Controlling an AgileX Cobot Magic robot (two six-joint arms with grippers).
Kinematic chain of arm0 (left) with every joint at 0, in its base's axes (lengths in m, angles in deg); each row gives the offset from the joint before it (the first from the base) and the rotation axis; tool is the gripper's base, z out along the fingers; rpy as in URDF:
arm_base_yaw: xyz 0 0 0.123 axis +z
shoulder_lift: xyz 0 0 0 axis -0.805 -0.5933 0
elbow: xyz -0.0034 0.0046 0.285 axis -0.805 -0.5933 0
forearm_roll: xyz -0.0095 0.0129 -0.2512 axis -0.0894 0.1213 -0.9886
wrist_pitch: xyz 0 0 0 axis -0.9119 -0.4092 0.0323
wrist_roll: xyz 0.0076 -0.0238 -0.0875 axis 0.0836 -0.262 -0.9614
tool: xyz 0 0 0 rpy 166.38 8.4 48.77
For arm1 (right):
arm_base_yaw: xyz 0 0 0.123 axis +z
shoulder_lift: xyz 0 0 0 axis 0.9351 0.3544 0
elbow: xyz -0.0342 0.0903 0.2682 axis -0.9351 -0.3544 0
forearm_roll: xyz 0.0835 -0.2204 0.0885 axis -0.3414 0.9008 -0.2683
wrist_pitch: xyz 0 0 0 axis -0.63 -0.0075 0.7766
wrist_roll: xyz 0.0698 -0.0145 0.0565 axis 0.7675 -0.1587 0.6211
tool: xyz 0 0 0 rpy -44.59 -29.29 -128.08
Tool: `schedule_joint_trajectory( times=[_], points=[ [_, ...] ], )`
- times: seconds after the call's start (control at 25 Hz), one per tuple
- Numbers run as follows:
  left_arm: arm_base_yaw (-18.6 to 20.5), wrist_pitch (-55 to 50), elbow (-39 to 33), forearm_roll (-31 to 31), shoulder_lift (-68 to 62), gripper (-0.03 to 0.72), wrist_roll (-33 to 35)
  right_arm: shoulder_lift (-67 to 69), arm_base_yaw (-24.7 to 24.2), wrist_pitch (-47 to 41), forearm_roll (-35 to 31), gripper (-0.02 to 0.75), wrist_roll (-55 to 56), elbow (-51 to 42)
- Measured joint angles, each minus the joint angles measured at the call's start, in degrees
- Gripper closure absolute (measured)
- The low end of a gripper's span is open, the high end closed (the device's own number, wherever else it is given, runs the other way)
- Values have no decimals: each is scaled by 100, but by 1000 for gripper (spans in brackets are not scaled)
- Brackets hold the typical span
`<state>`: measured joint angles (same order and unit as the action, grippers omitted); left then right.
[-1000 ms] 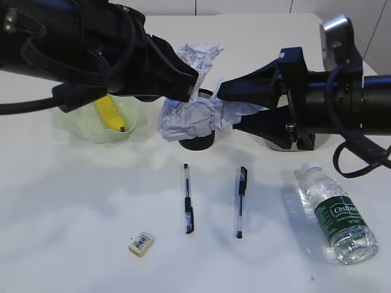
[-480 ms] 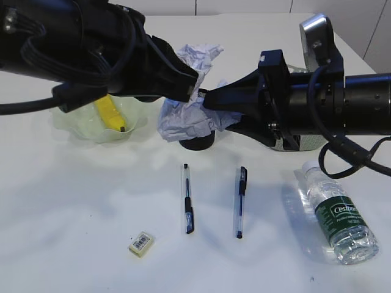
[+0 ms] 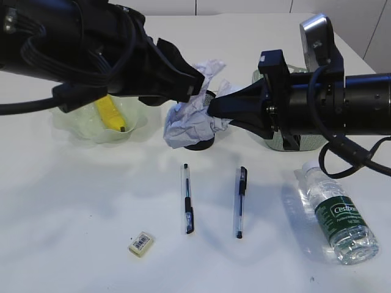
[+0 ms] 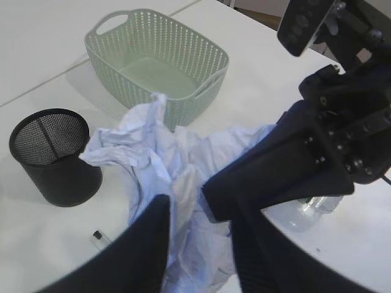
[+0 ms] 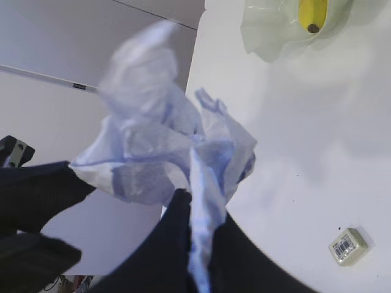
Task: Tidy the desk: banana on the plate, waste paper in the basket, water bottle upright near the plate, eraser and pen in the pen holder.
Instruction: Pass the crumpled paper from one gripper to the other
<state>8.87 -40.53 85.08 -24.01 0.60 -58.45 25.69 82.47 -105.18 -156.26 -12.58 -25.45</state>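
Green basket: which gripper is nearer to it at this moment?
Right. The right gripper, clamped on the waste paper, has its arm directly in front of the green basket. The left gripper sits at the paper's edge, on the side toward the plate.

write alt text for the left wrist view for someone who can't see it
A crumpled sheet of pale blue-white waste paper hangs between two black grippers, the left gripper in the foreground and the right gripper pinching it from the right. Behind on the white table stand a black mesh pen holder and an empty pale green plastic basket.
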Motion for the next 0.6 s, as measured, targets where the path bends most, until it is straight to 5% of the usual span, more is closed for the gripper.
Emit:
schedule_joint_trajectory(
  times=[0.24, 0.6],
  points=[
    [0, 0, 0, 0, 0, 59, 0, 0, 0, 0, 0, 737, 0, 0],
    [95, -140, 0, 0, 158, 102, 0, 0, 0, 244, 0, 738, 0, 118]
  ],
)
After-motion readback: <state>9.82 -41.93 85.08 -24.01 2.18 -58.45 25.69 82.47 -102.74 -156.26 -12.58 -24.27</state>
